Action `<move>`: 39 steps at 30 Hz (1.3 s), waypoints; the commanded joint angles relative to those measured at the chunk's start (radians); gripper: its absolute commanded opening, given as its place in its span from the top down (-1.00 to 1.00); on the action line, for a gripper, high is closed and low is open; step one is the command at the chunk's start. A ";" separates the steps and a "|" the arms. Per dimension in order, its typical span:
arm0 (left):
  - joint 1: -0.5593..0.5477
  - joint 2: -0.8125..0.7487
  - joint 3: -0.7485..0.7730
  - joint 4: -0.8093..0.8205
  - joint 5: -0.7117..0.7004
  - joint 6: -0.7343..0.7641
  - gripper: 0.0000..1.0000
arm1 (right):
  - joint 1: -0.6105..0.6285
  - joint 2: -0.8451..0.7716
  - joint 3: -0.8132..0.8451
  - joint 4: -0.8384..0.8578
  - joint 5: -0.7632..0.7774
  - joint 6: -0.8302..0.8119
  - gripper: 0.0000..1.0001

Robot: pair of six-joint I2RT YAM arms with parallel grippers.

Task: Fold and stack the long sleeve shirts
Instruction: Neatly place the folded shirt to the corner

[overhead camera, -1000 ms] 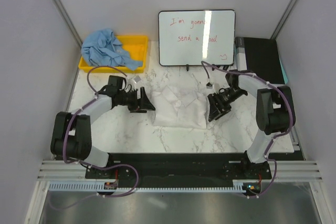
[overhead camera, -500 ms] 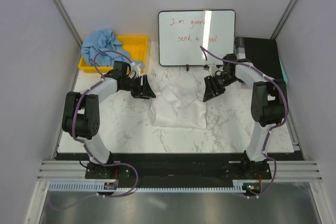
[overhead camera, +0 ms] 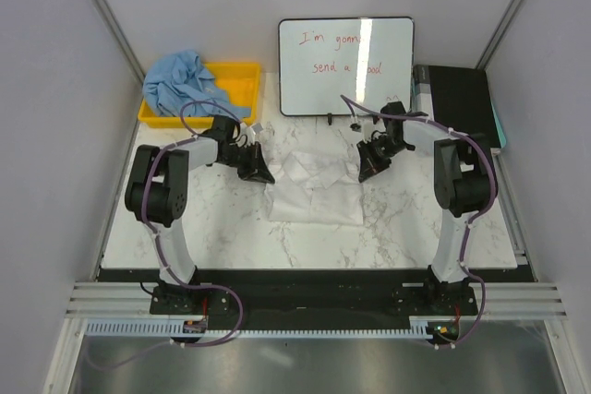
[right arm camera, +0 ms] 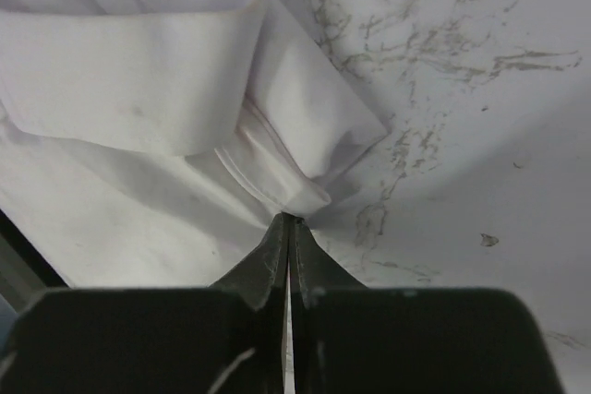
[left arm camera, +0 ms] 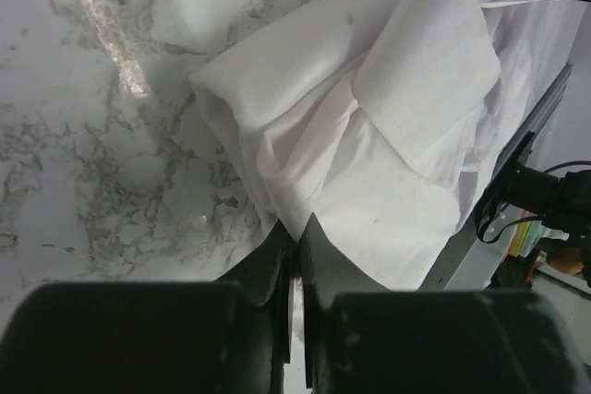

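Jaws of the left gripper [left arm camera: 297,223] are pinching the white shirt [left arm camera: 369,117] at their tips; right gripper [right arm camera: 291,220] is pinching another fold likewise.

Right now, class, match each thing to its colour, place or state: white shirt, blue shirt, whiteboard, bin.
1 white shirt
2 blue shirt
3 whiteboard
4 bin

A yellow
B heaped on the bin
C red writing
D pinched by left gripper and right gripper

Pairs: 1-D, 2-B, 3-C, 4-A
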State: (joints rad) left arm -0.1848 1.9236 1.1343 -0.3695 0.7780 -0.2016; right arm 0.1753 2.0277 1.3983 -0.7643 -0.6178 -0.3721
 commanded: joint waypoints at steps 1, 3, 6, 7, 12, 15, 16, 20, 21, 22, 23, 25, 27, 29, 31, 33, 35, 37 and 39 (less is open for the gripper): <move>0.008 0.047 0.019 0.043 -0.037 -0.013 0.89 | 0.006 -0.009 -0.057 0.140 0.098 0.041 1.00; 0.008 0.069 0.030 0.034 -0.045 -0.009 0.93 | 0.006 -0.020 -0.074 0.167 0.112 0.058 1.00; 0.011 0.060 0.033 0.024 -0.062 0.016 0.64 | 0.006 -0.055 -0.087 0.181 0.118 0.058 1.00; 0.018 0.046 0.028 0.021 -0.054 0.021 0.37 | 0.004 -0.070 -0.085 0.175 0.121 0.052 1.00; 0.091 -0.238 -0.025 0.038 0.104 0.079 -0.02 | -0.034 -0.261 -0.056 0.054 0.046 0.030 0.12; 0.084 -0.355 -0.071 0.004 0.193 0.047 -0.19 | -0.033 -0.392 -0.103 0.034 -0.041 0.107 -0.18; 0.071 -0.401 -0.117 0.004 0.213 0.019 -0.22 | -0.024 -0.415 -0.122 0.033 -0.122 0.134 -0.20; -0.077 -0.419 -0.247 0.132 0.282 -0.187 -0.24 | 0.085 -0.463 -0.275 0.173 -0.238 0.368 -0.23; -0.099 -0.408 -0.275 0.183 0.287 -0.234 -0.24 | 0.099 -0.454 -0.306 0.209 -0.250 0.416 -0.23; -0.119 -0.369 -0.319 0.240 0.285 -0.315 -0.24 | 0.110 -0.440 -0.335 0.238 -0.267 0.438 -0.23; -0.139 -0.345 -0.327 0.271 0.268 -0.331 -0.25 | 0.124 -0.423 -0.367 0.265 -0.272 0.456 -0.23; -0.139 -0.293 -0.332 0.297 0.256 -0.334 -0.25 | 0.127 -0.354 -0.387 0.270 -0.273 0.450 -0.23; -0.134 -0.215 -0.323 0.244 0.219 -0.311 -0.26 | 0.125 -0.286 -0.407 0.269 -0.264 0.435 -0.22; -0.130 -0.163 -0.334 0.228 0.181 -0.299 -0.26 | 0.122 -0.229 -0.426 0.267 -0.249 0.430 -0.21; -0.122 -0.138 -0.350 0.204 0.141 -0.288 -0.28 | 0.119 -0.199 -0.436 0.264 -0.229 0.421 -0.21; -0.098 -0.117 -0.358 0.182 0.072 -0.276 -0.29 | 0.107 -0.178 -0.440 0.247 -0.215 0.398 -0.21; -0.062 -0.126 -0.373 0.147 0.052 -0.246 -0.28 | 0.101 -0.197 -0.421 0.193 -0.206 0.351 -0.21; -0.036 -0.199 -0.398 0.136 0.096 -0.225 -0.27 | 0.098 -0.237 -0.394 0.142 -0.182 0.271 -0.21; -0.019 -0.326 -0.374 0.086 0.130 -0.187 -0.29 | 0.090 -0.322 -0.348 0.080 -0.154 0.236 -0.25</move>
State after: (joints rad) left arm -0.2546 1.7630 0.7639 -0.1925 0.9451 -0.4629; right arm 0.2836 1.8248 0.9798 -0.5751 -0.8680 -0.0044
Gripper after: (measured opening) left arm 0.636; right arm 0.606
